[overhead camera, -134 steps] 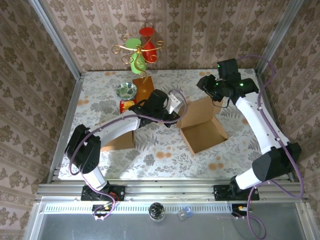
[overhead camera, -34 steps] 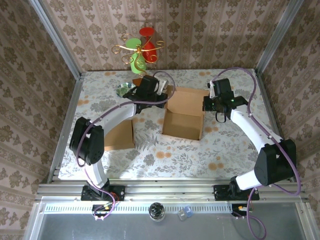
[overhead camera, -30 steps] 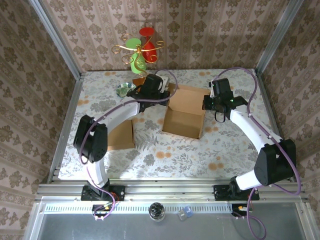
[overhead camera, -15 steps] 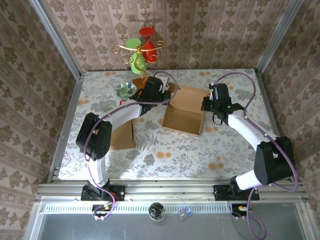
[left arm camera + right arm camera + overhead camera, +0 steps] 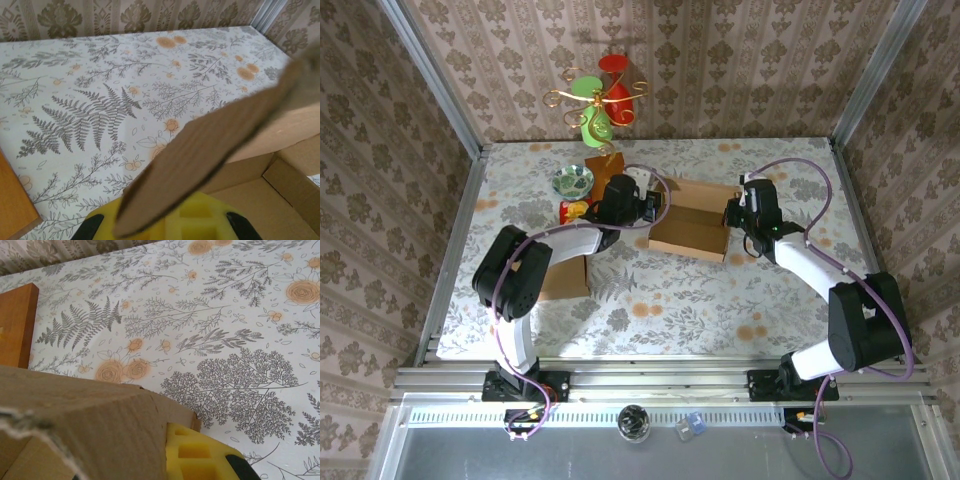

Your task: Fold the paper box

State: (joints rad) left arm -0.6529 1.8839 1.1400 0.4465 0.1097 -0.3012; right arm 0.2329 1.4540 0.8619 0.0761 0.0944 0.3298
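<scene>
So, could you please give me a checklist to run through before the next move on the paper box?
1. Left pincer shut on a flap of the paper box: ok.
2. Right pincer shut on the opposite wall: ok.
3. Box bottom resting flat on the table: cannot tell.
4. Bowl and orange block apart from the box: ok.
5. Box folded closed: not ok, top open.

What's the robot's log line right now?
task: fold paper box | left claw: shut on its flap | right claw: shut on its edge | box top: open
</scene>
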